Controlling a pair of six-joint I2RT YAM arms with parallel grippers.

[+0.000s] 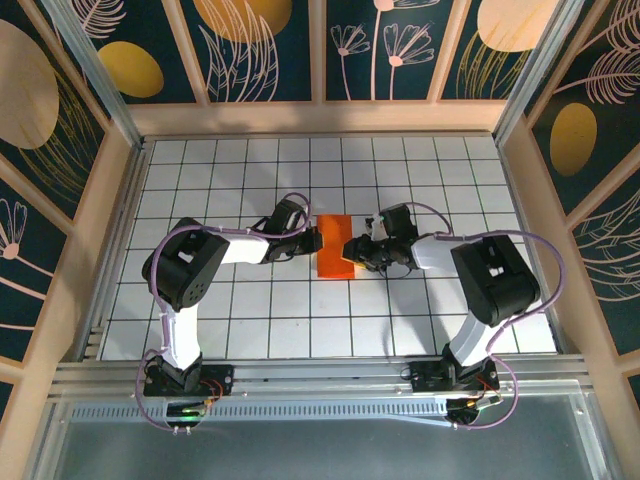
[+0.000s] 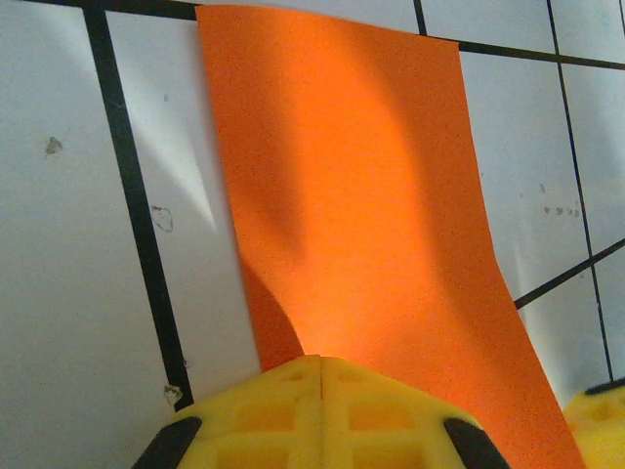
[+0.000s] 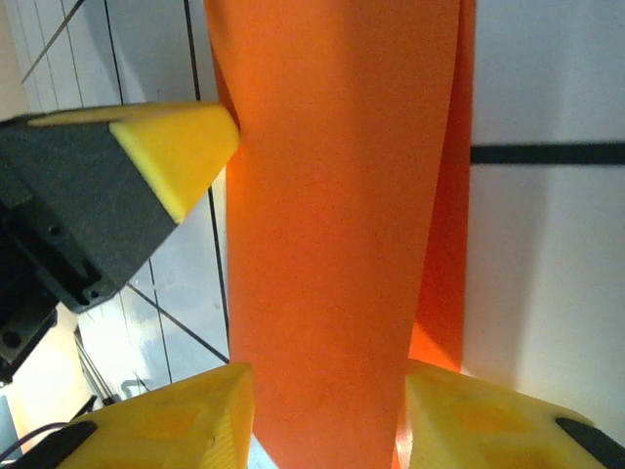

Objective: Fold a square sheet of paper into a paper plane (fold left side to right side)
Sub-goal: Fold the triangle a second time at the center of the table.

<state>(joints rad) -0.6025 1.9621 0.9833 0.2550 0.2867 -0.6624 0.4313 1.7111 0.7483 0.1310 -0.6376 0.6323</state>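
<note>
The square sheet of paper (image 1: 331, 245) lies on the grid table (image 1: 250, 310) as a bright orange strip folded double, its top layer bowed up (image 3: 332, 195). My left gripper (image 1: 312, 240) is shut, its yellow fingertips together (image 2: 320, 360) at the strip's left long edge (image 2: 352, 195); I cannot tell whether they touch it. My right gripper (image 1: 352, 252) is at the strip's right side, near the front corner. Its jaws stand apart (image 3: 325, 376), and the raised orange layer runs through the gap between its yellow fingers (image 3: 195, 420). The left gripper's yellow tip (image 3: 176, 147) shows across the strip.
Both arms reach inward over the middle of the white, black-lined grid. Wooden walls (image 1: 120, 200) with patterned panels ring the table on three sides. An aluminium rail (image 1: 320, 375) runs along the near edge by the arm bases.
</note>
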